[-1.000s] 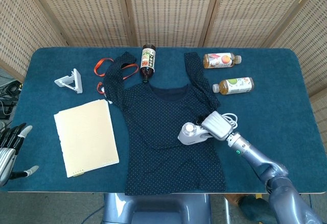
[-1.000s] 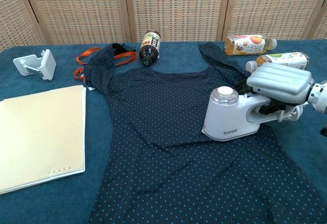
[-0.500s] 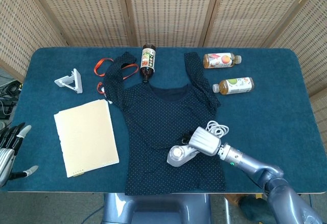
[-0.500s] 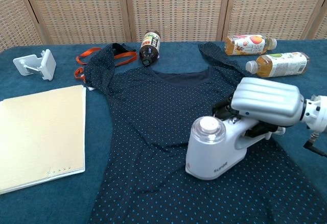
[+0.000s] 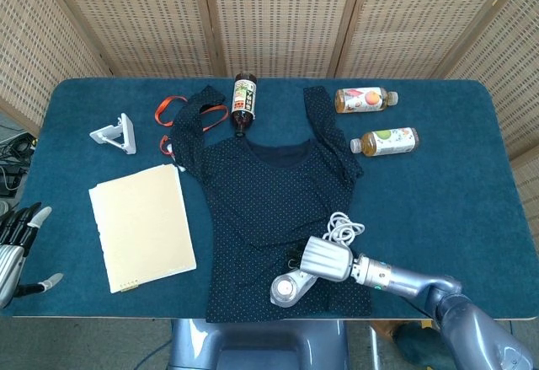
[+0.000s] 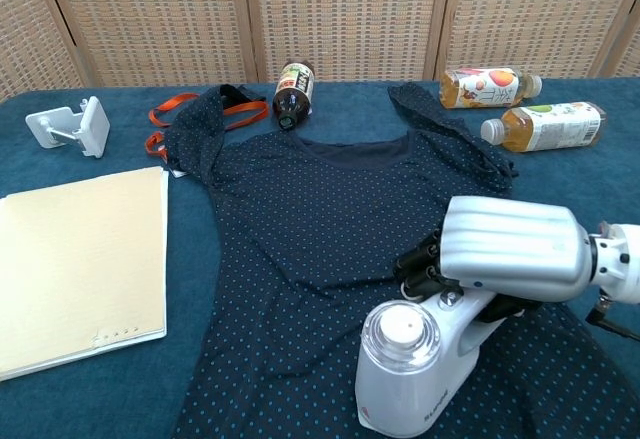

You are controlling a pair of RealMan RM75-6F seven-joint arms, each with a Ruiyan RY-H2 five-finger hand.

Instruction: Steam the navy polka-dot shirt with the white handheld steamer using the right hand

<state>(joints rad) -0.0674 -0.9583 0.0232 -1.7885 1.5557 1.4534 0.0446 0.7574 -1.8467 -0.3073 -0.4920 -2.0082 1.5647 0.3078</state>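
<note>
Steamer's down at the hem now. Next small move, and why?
Probably sweep the white handheld steamer back up toward the collar, left of this pass. The right hand grips it near the hem of the navy polka-dot shirt, so little fabric remains ahead.

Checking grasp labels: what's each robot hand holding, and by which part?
Right robot hand grips the white handheld steamer by its handle. Left robot hand holds nothing, fingers apart.
</note>
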